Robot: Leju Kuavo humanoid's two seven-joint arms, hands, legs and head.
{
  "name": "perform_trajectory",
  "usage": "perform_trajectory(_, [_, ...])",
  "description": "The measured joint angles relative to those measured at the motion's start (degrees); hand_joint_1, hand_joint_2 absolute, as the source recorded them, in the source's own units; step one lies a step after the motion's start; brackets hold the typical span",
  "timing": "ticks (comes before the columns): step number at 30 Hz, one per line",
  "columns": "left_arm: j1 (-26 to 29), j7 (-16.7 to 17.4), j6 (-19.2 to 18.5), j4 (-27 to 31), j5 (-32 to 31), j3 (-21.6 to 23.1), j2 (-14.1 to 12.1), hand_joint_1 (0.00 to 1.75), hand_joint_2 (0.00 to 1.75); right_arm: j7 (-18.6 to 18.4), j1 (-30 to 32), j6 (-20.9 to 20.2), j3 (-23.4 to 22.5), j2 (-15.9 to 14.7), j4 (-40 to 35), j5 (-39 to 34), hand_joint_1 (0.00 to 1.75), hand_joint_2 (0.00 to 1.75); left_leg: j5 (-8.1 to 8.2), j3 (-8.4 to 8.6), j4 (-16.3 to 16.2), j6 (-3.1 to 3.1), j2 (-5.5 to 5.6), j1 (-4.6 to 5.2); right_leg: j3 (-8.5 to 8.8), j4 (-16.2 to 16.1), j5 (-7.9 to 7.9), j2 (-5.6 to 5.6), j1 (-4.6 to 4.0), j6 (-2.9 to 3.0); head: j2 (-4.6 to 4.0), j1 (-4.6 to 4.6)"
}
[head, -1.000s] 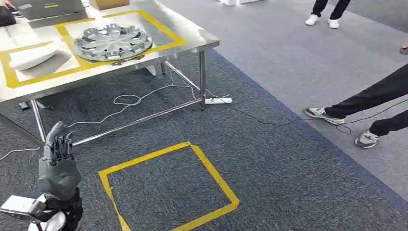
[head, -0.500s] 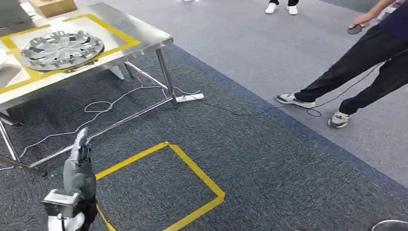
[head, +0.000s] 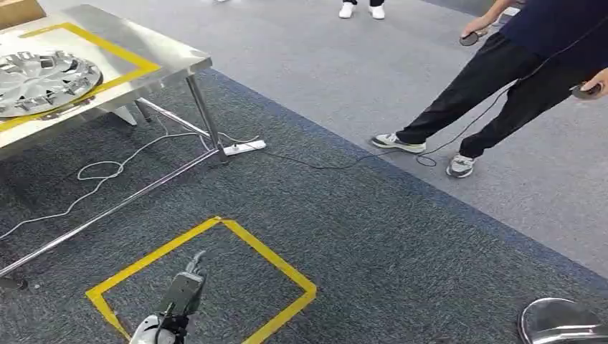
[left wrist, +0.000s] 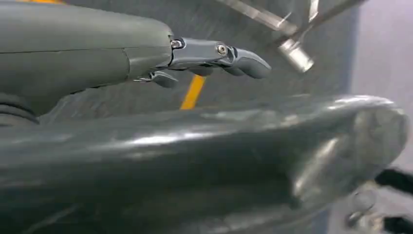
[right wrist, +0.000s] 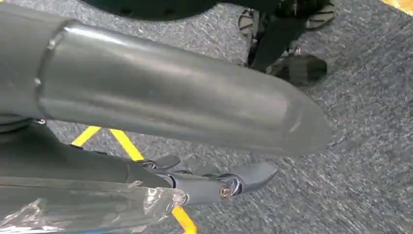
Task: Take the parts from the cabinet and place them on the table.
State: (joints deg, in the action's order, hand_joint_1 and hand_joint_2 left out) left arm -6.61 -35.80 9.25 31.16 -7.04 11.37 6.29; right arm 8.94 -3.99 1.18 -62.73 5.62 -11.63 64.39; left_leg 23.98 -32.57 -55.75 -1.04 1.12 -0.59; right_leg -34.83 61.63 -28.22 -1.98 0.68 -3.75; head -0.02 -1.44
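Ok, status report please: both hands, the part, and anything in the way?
Left hand open, low over taped square. Right hand open. Wheel cover on table. Person and cable on floor ahead.

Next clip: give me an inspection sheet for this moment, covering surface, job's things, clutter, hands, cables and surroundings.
Surface: steel table with yellow tape outline, on grey carpet.
Job's things: silver wheel cover lying on the table inside the outline.
Clutter: cardboard box at the table's far edge.
Hands: left robot hand low over the floor's tape square, fingers straight, holding nothing; right robot hand empty too.
Cables: white cord looping under the table to a power strip; black cable runs towards a person.
Surroundings: person striding nearby; another's shoes beyond.
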Motion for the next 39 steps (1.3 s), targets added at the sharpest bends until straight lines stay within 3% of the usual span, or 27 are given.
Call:
perform_trajectory(2, [-0.5, 1.3, 0.0, -3.9, 0.0, -0.1, 0.0, 0.00, 0.00, 0.0, -0.4, 0.0, 0.0, 0.0, 0.0, 0.2, 0.00, 0.00, 0.15, 0.03, 0.0, -0.22, -1.36, 0.32, -5.06, 9.7, -4.16, 1.43, 0.01, -0.22, 0.00, 0.05])
perform_trajectory(3, [-0.8, 1.6, 0.0, -5.4, 0.0, -0.2, 0.0, 0.00, 0.00, -0.1, -0.4, 0.0, 0.0, 0.0, 0.0, 0.2, 0.00, 0.00, 0.24, 0.04, 0.0, -0.33, -1.89, 0.40, -6.79, 13.0, -5.03, 1.55, -0.01, -0.32, 0.00, 0.02])
perform_trajectory(4, [-1.0, 2.0, -0.1, -6.7, 0.0, -0.3, 0.0, 0.00, 0.00, -0.1, -0.2, 0.0, 0.0, 0.0, 0.0, 0.3, 0.00, 0.00, 0.30, 0.12, -0.1, -0.38, -2.34, 0.46, -7.33, 13.8, -4.65, 1.57, 0.00, -0.34, 0.00, 0.05])
perform_trajectory(5, [-1.2, 2.8, -0.2, -7.8, 0.0, -0.4, 0.1, 0.00, 0.00, -0.2, -0.1, 0.0, 0.0, 0.0, 0.0, 0.3, 0.00, 0.00, 0.41, 0.24, -0.1, -0.28, -2.70, 0.47, -6.40, 11.7, -2.81, 1.60, 0.00, -0.27, 0.00, 0.00])
perform_trajectory(7, [-1.8, 7.2, -0.2, -9.8, 0.1, -0.8, 0.1, 0.00, 0.00, -0.3, -0.1, 0.0, 0.1, 0.0, 0.0, 0.6, 0.00, 0.00, 0.70, 0.69, -0.1, 0.04, -3.50, 0.47, -1.39, 1.9, 2.28, 2.45, -0.02, -0.03, 0.00, 0.00])
perform_trajectory(8, [-1.8, 9.5, -0.2, -10.7, 0.5, -1.0, 0.0, 0.00, 0.00, -0.4, -0.3, 0.0, 0.1, 0.0, 0.0, 0.7, 0.00, 0.00, 0.92, 0.95, -0.1, 0.31, -3.86, 0.56, 0.99, -2.5, 3.64, 4.16, -0.06, 0.08, 0.00, 0.00])
perform_trajectory(9, [-1.8, 11.4, 0.0, -11.6, 0.9, -1.4, -0.2, 0.00, 0.00, -0.5, -0.6, 0.0, 0.2, 0.0, 0.0, 0.7, 0.00, 0.00, 1.24, 0.94, -0.4, 0.68, -4.27, 1.16, 1.91, -3.8, 2.89, 5.21, -0.61, 0.46, 0.00, -0.09])
perform_trajectory(10, [-1.6, 13.7, 0.4, -12.6, 1.7, -1.9, -0.4, 0.00, 0.00, -0.6, -0.9, 0.0, 0.2, 0.0, 0.0, 0.7, 0.00, 0.00, 1.23, 0.95, -0.4, 0.85, -4.69, 1.19, 1.72, -3.7, 3.18, 4.26, -0.40, 1.14, 0.00, 0.22])
perform_trajectory(13, [-0.6, 21.8, 2.6, -14.7, 5.9, -4.7, -0.7, 0.00, 0.00, -1.1, -0.8, 0.0, 0.2, 0.0, 0.0, 0.4, 0.00, 0.00, 1.48, 1.25, -0.4, 1.46, -5.94, 0.97, 1.47, -3.7, 3.29, 2.80, -0.53, 2.09, 0.00, 0.06])
perform_trajectory(15, [0.6, 26.5, 4.4, -15.9, 6.5, -6.7, -0.9, 0.00, 0.00, -1.4, -0.9, 0.0, 0.2, 0.0, 0.0, 0.2, 0.00, 0.00, 4.27, -0.06, -3.7, 2.17, -2.89, 0.73, 1.52, -3.9, 3.55, 1.99, -0.18, 2.75, 0.00, 0.24])
perform_trajectory(18, [2.7, 33.3, 3.2, -17.7, 6.8, -8.2, -1.4, 0.00, 0.00, -1.9, -1.3, -0.3, 0.2, 0.0, 0.0, 0.5, 0.00, 0.00, 10.34, -6.40, -17.2, 2.36, -1.63, 0.63, 1.39, -3.9, 3.55, 0.38, -0.17, 3.10, 0.00, 0.22])
perform_trajectory(19, [3.5, 34.4, 1.3, -18.0, 6.9, -8.5, -1.5, 0.00, 0.00, -2.1, -1.3, -0.4, 0.2, 0.0, 0.0, 0.8, 0.00, 0.00, 10.38, -7.52, -19.0, 2.41, -1.61, 0.63, 1.39, -3.9, 3.55, -0.18, -0.17, 3.09, 0.00, 0.20])
perform_trajectory(20, [4.0, 35.3, -1.0, -18.2, 7.0, -8.6, -1.6, 0.00, 0.00, -2.2, -1.3, -0.6, 0.2, 0.0, 0.0, 0.9, 0.00, 0.00, 8.99, -7.26, -18.0, 2.38, -1.61, 0.60, 1.41, -3.9, 3.56, -0.72, -0.15, 3.08, 0.00, 0.22])
perform_trajectory(21, [4.2, 35.7, -2.2, -18.4, 7.0, -8.7, -1.8, 0.00, 1.75, -2.3, -1.3, -0.7, 0.2, 0.0, 0.0, 1.0, 0.00, 0.00, 6.59, -5.86, -14.7, 2.32, -1.55, 0.49, 1.41, -3.9, 3.60, -1.26, -0.09, 3.00, 0.00, 0.22])
perform_trajectory(22, [4.2, 36.0, -2.6, -18.6, 6.9, -8.8, -1.9, 0.00, 1.75, -2.3, -1.3, -0.8, 0.2, 0.0, 0.0, 1.1, 0.00, 0.00, 4.05, -3.62, -10.1, 2.26, -1.21, 0.38, 1.44, -3.9, 3.66, -1.77, 0.01, 2.85, 0.00, 0.18])
perform_trajectory(23, [4.2, 36.5, -2.9, -18.7, 6.9, -8.9, -2.0, 0.00, 1.75, -2.4, -1.4, -0.9, 0.2, 0.0, 0.0, 1.2, 0.00, 0.00, 2.02, -1.14, -5.2, 2.30, 0.20, 0.14, 1.47, -3.9, 3.71, -2.18, 0.10, 2.64, 0.00, 0.24])
perform_trajectory(24, [4.3, 37.4, -3.0, -18.9, 6.8, -9.1, -1.9, 0.00, 1.75, -2.4, -1.5, -1.0, 0.3, 0.0, 0.0, 1.4, 0.00, 0.00, 1.46, 0.61, -1.6, 2.45, 3.16, -0.26, 1.27, -3.7, 3.64, -2.64, -0.16, 2.16, 0.00, 0.33])
perform_trajectory(26, [4.2, 38.7, -3.1, -19.1, 6.8, -9.2, -1.9, 0.00, 1.75, -2.5, -1.7, -1.0, 0.3, 0.0, 0.0, 1.5, 0.00, 0.00, 1.79, 0.87, -0.9, 2.10, 2.58, -0.16, 0.83, -3.6, 3.77, -3.66, -0.09, 1.47, 0.00, 0.28])
perform_trajectory(28, [4.3, 39.0, -3.4, -19.2, 6.5, -9.2, -1.9, 0.00, 1.75, -2.5, -1.4, -1.0, 0.5, 0.0, 0.0, 1.6, 0.00, 0.00, 1.51, 0.94, -0.8, 1.28, 1.65, -0.02, 0.55, -4.1, 4.17, -4.65, 0.20, 0.59, 0.00, 0.26])
perform_trajectory(29, [4.2, 39.0, -3.4, -19.2, 6.4, -9.2, -2.0, 0.00, 1.75, -2.5, -1.3, -1.0, 0.5, -0.1, 0.0, 1.6, 0.00, 0.00, 1.20, 1.08, -0.4, 0.76, 0.88, -0.29, 0.24, -3.6, 3.85, -4.03, 0.23, 0.41, 0.00, 0.26])
perform_trajectory(31, [4.2, 39.0, -3.9, -19.2, 6.1, -9.2, -2.1, 0.00, 1.75, -2.4, -1.5, -1.2, 0.6, -0.1, 0.0, 1.7, 0.00, 0.00, 1.33, 1.10, -0.4, -0.02, -0.18, -0.01, -2.70, 2.6, -0.12, 0.43, -0.02, 0.08, 0.00, -0.28])
perform_trajectory(33, [4.4, 39.0, -4.1, -19.2, 5.8, -9.2, -2.0, 0.00, 1.75, -2.4, -1.8, -1.2, 0.7, -0.1, 0.0, 1.7, 0.00, 0.00, 1.43, 1.10, -0.4, -0.23, -1.59, 0.36, -7.10, 12.1, -4.29, 1.52, 0.03, -0.12, 0.00, -0.20])
perform_trajectory(34, [4.4, 39.0, -4.2, -19.3, 5.7, -9.2, -2.0, 0.00, 1.75, -2.4, -1.7, -1.2, 0.7, -0.1, 0.0, 1.7, 0.00, 0.00, 1.43, 1.11, -0.4, -0.24, -2.16, 0.43, -8.17, 14.6, -4.87, 1.56, 0.01, -0.19, 0.00, -0.24])
perform_trajectory(35, [4.4, 39.0, -4.5, -19.3, 5.5, -9.2, -1.9, 0.00, 1.75, -2.4, -1.6, -1.2, 0.7, -0.1, 0.0, 1.7, 0.00, 0.00, 1.45, 1.14, -0.4, -0.24, -2.66, 0.47, -7.76, 14.1, -4.06, 1.58, 0.02, -0.19, 0.00, -0.20])
perform_trajectory(37, [4.3, 39.3, -5.4, -19.3, 5.0, -9.2, -1.8, 0.00, 1.75, -2.7, -1.6, -1.2, 0.7, -0.1, 0.0, 1.8, 0.00, 0.00, 1.55, 1.31, -0.5, -0.10, -3.58, 0.47, -3.05, 5.8, 0.17, 2.10, 0.01, 0.04, 0.00, -0.20])
perform_trajectory(38, [4.3, 39.4, -5.5, -19.3, 4.9, -9.2, -1.7, 0.00, 1.75, -2.7, -1.7, -1.2, 0.7, -0.1, 0.0, 1.8, 0.00, 0.00, 1.67, 1.50, -0.5, 0.08, -4.03, 0.47, 0.28, 0.2, 2.22, 3.50, 0.00, 0.10, 0.00, -0.26])
perform_trajectory(39, [4.3, 39.4, -5.5, -19.3, 4.7, -9.2, -1.7, 0.00, 1.75, -2.8, -1.9, -1.2, 0.9, 0.0, 0.0, 1.8, 0.00, 0.00, 1.83, 1.62, -0.6, 0.38, -4.39, 0.73, 1.95, -3.3, 2.00, 5.52, -0.19, 0.25, 0.00, -0.28])
